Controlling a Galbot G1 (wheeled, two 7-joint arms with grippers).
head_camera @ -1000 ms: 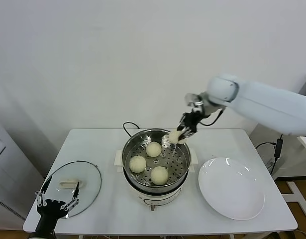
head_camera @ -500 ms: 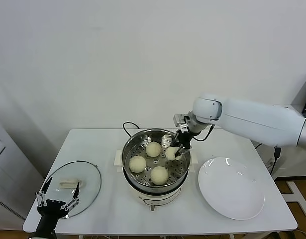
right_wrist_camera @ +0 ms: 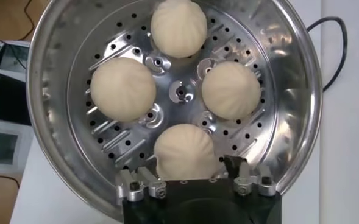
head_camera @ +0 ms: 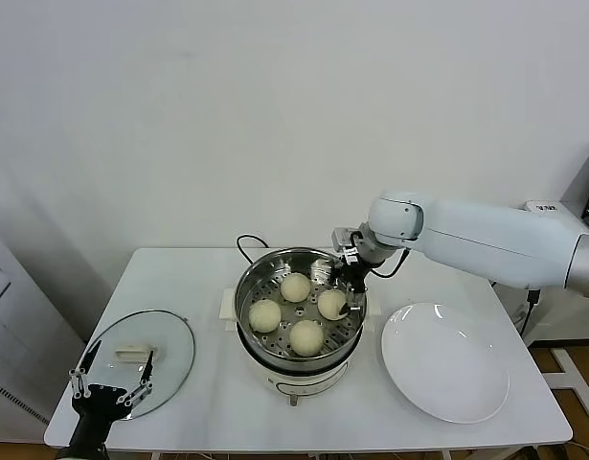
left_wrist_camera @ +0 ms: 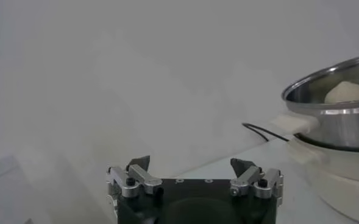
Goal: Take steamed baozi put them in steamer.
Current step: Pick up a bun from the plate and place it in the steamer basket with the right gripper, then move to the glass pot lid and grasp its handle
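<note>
Your right tool (head_camera: 345, 300) hangs inside the steamer (right_wrist_camera: 63, 152) with its fingers (right_wrist_camera: 144, 182) spread, and the nearest baozi (right_wrist_camera: 184, 153) lies loose on the perforated tray (right_wrist_camera: 180, 91) directly under and between them. Just beyond it on that tray lie three more baozi (right_wrist_camera: 124, 88), ringed around the tray's middle and apart from one another. Your left tool (left_wrist_camera: 194, 179) waits spread too, raised at the worktop's front left edge, well apart from the steamer.
</note>
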